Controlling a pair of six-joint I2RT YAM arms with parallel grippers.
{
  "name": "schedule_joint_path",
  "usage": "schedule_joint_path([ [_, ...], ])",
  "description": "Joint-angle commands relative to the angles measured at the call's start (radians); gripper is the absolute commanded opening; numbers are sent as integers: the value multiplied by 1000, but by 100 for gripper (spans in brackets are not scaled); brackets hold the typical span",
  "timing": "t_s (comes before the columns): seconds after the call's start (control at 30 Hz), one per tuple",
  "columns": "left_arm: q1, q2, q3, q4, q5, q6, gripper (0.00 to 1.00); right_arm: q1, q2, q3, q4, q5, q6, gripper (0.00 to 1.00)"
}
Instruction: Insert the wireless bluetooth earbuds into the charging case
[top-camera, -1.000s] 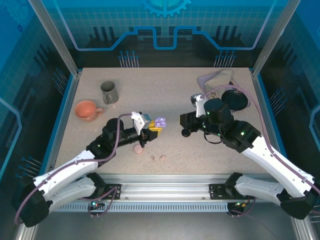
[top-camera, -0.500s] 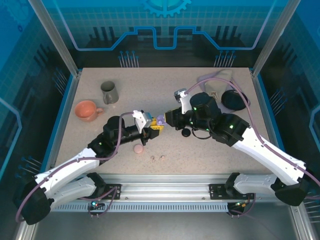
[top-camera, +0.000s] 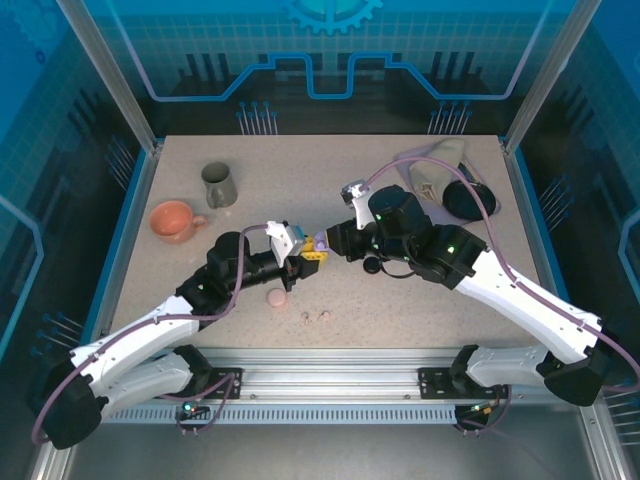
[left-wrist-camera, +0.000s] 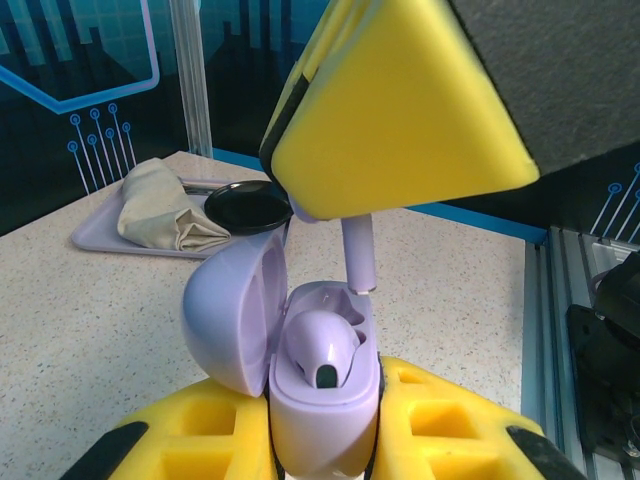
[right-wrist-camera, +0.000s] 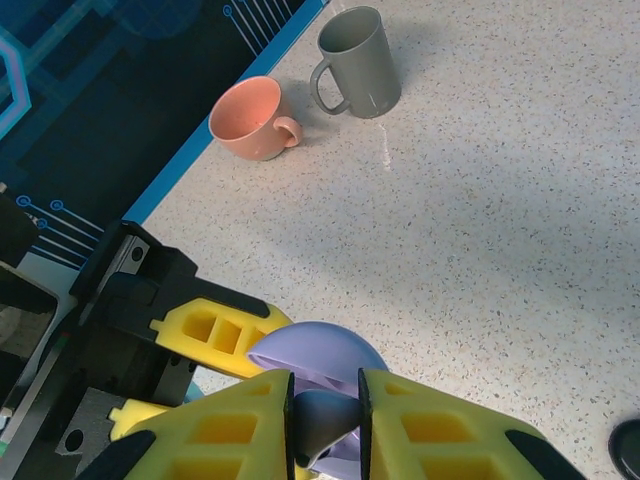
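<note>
The left end effector (left-wrist-camera: 320, 435) clamps the open lavender case (left-wrist-camera: 325, 395) above the counter's (top-camera: 300, 180) middle. The right end effector (right-wrist-camera: 325, 405) pinches a lavender earbud (left-wrist-camera: 358, 250) over the empty socket (left-wrist-camera: 340, 300). Entering tilted, it could jam or slip free.

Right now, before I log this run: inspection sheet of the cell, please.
Surface: speckled table; no spills seen.
Job's things: open lavender charging case with seated lavender earbud; second lavender earbud just above its slot; pinkish-beige earbuds loose beside closed pink case.
Clutter: grey mug, salmon mug, tray holding cloth, black dish.
Grippers: left gripper fingers clamp the case; right gripper fingers pinch the second earbud.
Cables: purple cable on left arm; right arm's cable arcs over the tray.
Surroundings: aluminium frame, blue panels.
</note>
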Motion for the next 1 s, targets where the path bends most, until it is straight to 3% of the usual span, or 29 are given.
schedule_joint_path([
  [0.0, -7, 1, 36, 23, 25, 25, 1, 16, 3, 14, -12, 17, -15, 23],
  [0.97, -6, 11, 47, 19, 25, 1, 1, 25, -5, -55, 26, 47, 1, 23],
])
